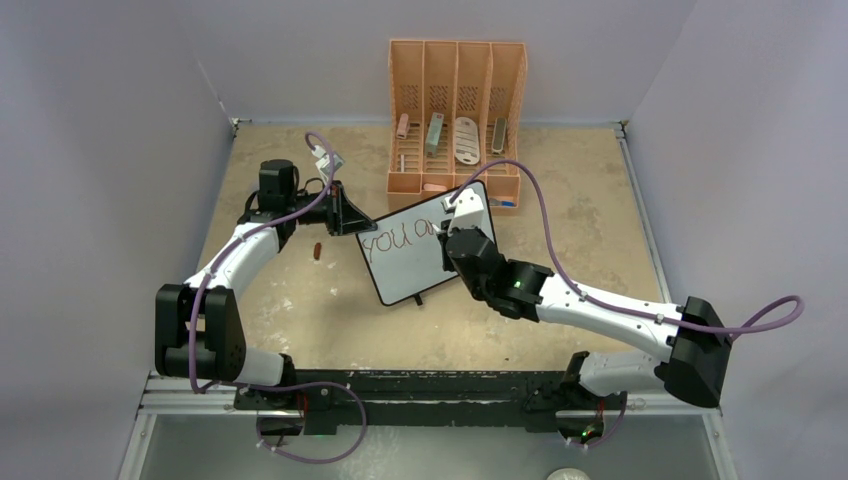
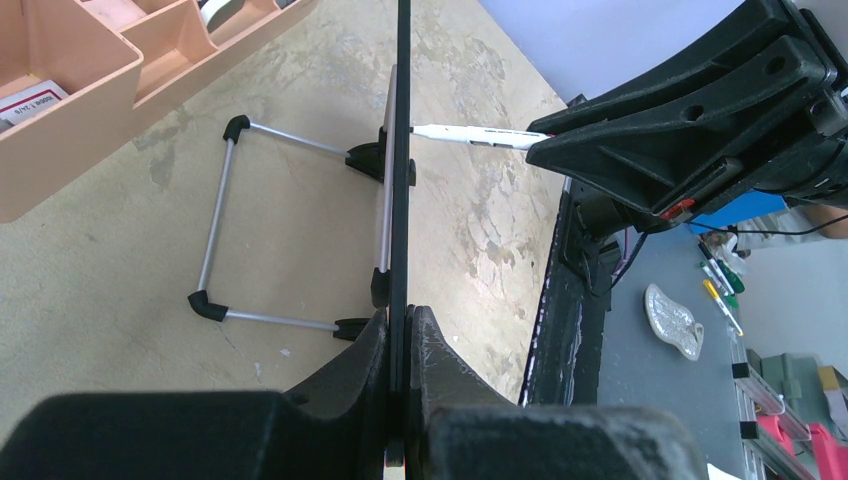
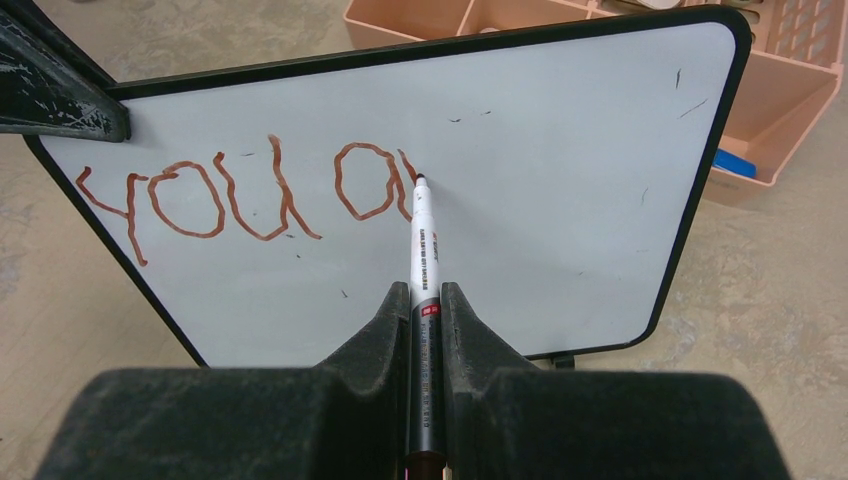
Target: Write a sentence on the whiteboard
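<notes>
Right wrist view, nearest first: the right tool (image 3: 415, 300) is clamped tight on a marker (image 3: 421, 250). The barrel is pinched between both fingers low in the frame, and the tip touches the whiteboard (image 3: 560, 200) near its centre. The sentence (image 3: 200, 195) runs in red-brown from the board's left side: "you", then an "a" and the start of another stroke at the tip. Most of it looks unwritten as yet, and the right half of the board is blank apart from a few specks.

Left wrist view shows the board edge-on up the middle of the frame. The left tool (image 2: 399, 325) is closed on its thin black rim at bottom centre. A wire stand (image 2: 225, 225) behind the board rests on the worktop (image 2: 100, 330).

Top external view puts the board mid-frame, angled, just in front of the orange organizer (image 1: 457, 60) at the top. A small red piece, perhaps the cap (image 1: 317, 250), lies on the worktop to its left.

Several things could go wrong from here:
- Too much push from the marker could slide the rim in the left tool or rock the stand, which would warp the letters.
- Too little contact would leave gaps in the strokes.
- The letters are large, so the first line may run short of room.
- The right tool could smear wet ink if it passes low across the board.
</notes>
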`<state>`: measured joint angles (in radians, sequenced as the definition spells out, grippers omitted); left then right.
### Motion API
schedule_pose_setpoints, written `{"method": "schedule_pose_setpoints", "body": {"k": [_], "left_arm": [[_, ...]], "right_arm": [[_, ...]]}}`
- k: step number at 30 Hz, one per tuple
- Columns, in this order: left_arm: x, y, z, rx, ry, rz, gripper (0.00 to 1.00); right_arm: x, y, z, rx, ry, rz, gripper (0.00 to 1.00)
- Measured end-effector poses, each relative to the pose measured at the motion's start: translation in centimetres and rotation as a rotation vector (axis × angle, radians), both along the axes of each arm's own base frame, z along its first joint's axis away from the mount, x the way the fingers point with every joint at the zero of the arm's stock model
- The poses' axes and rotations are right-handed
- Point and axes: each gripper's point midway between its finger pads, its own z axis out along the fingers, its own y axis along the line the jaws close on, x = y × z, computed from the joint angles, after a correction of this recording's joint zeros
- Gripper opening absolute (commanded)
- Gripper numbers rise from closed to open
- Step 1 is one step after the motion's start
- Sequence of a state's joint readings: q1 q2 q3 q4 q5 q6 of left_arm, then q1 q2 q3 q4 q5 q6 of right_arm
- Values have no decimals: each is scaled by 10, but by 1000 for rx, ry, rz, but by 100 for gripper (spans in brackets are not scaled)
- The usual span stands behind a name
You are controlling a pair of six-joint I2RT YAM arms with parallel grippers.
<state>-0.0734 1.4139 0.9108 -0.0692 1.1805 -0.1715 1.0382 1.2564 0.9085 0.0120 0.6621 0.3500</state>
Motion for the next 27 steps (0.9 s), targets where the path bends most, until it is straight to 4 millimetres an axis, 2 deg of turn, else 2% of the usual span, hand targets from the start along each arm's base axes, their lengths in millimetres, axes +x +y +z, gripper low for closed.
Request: {"method": "schedule_pose_setpoints", "body": {"k": [27], "left_arm": [[0,0,0,2,1,2,0]], "right_arm": [[10,-1,9,31,-29,-20,0]]}}
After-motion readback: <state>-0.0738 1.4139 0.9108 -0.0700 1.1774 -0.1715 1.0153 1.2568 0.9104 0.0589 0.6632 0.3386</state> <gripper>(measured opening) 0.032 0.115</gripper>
